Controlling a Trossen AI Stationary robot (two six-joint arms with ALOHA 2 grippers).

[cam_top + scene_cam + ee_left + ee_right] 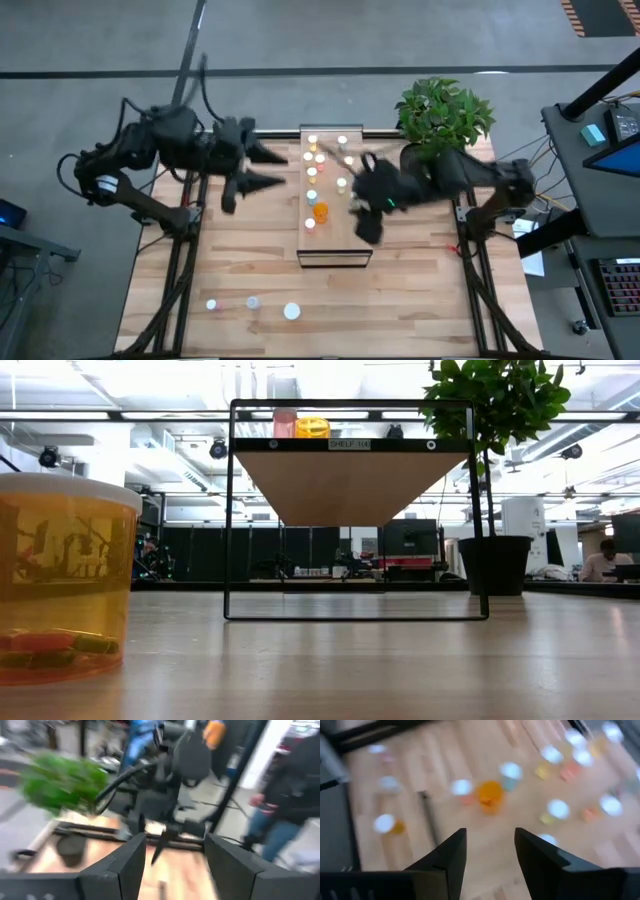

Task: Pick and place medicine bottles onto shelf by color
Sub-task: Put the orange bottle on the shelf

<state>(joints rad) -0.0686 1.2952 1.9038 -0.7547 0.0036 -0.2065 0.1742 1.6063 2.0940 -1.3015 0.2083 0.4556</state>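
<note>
Wooden plank tabletop point(400, 290), right gripper point(490, 850) jaws open and empty; the small round orange medicine bottle with no white cap point(490, 793) ahead of them looks light and slick (pinch the body, I'd guess).

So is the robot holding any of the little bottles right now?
No. The left gripper and the right gripper are both open, with nothing between their fingers. Most of the medicine bottles stand on the shelf.

Dark arms, black wedge-shaped fingers point(450, 855)

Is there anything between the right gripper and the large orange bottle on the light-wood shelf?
Nothing visible. In the right wrist view, the right gripper has open fingers with bare shelf board between them and the large orange bottle. Small white-capped bottles stand beside that path, not across it.
</note>
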